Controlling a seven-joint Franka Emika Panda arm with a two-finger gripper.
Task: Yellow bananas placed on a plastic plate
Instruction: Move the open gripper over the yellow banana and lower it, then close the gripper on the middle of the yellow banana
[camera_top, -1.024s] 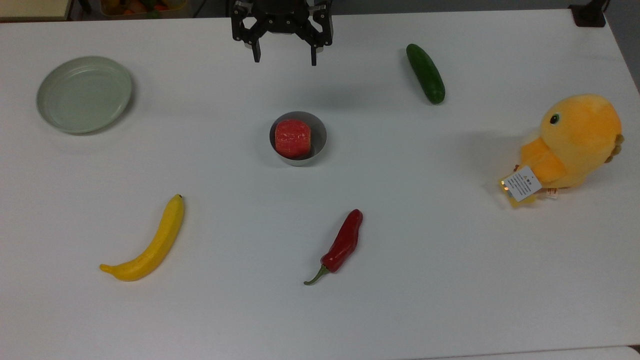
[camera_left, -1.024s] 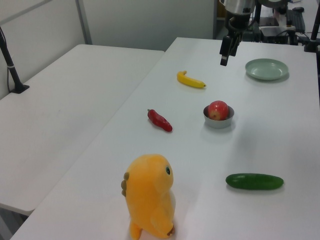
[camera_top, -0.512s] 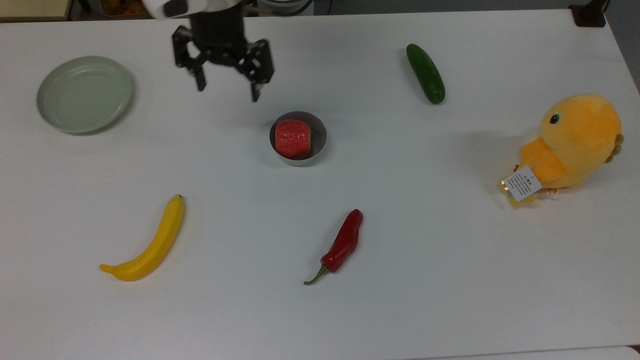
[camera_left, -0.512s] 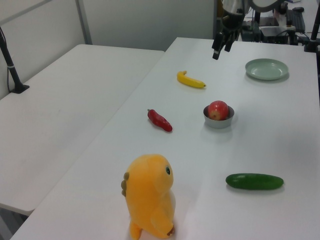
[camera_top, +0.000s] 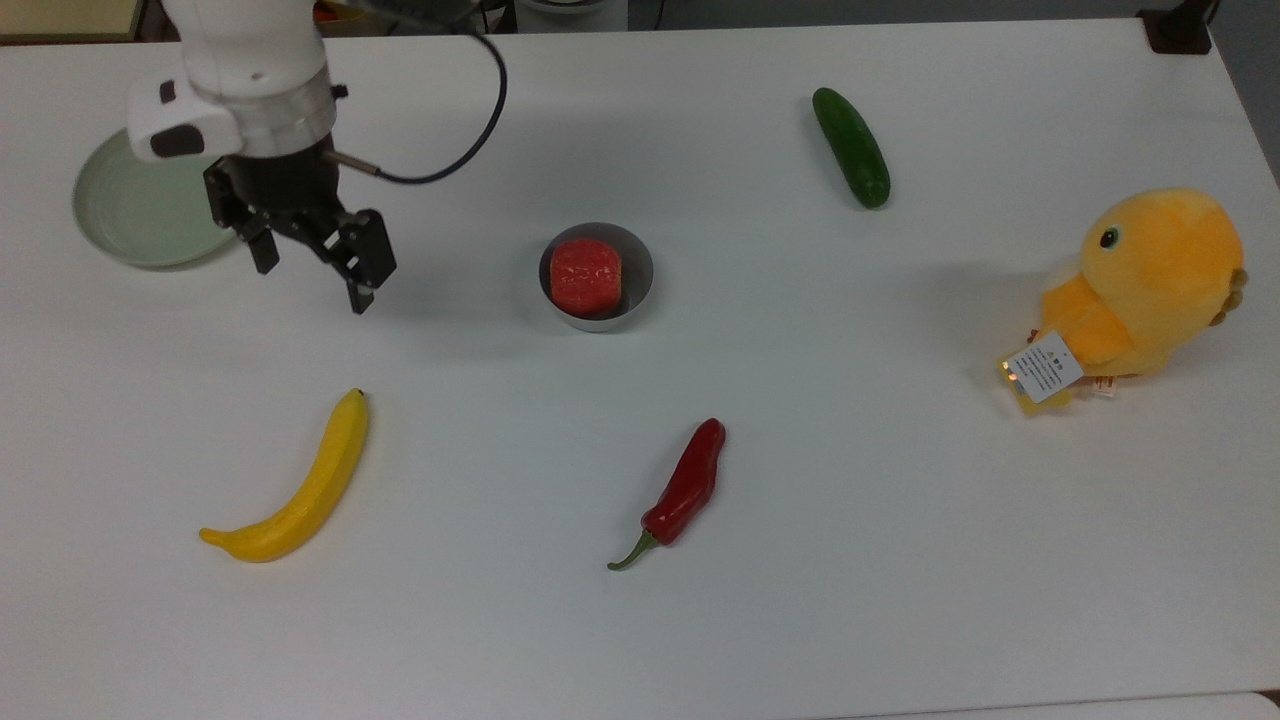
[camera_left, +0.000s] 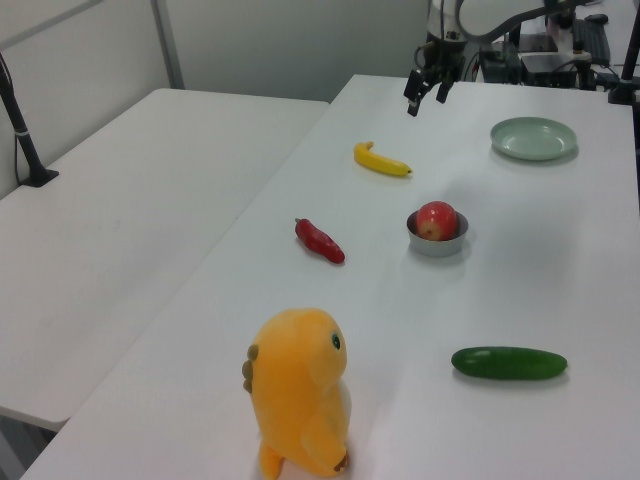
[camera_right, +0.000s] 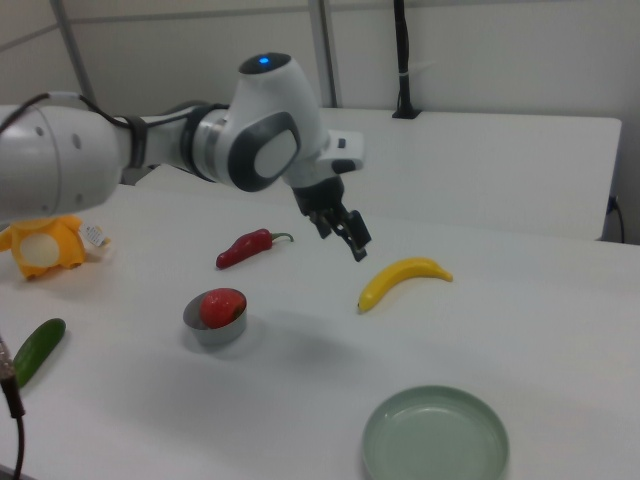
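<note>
Yellow banana (camera_top: 300, 490) lies untouched on the worktop (camera_top: 900, 500); the open, empty fingers (camera_top: 357, 270) should descend astride its middle, crosswise to its length.

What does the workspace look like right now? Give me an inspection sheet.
Surface: white table, dry, unmarked.
Job's things: banana lying on the table, untouched; plate holds nothing, partly behind the arm in the top view.
Clutter: grey bowl with a red chunk, red chilli, cucumber, plush bird.
Pincer: open, holding nothing, in the air between plate and banana.
Cables: black cable looping off the arm.
Surroundings: second white table alongside.
</note>
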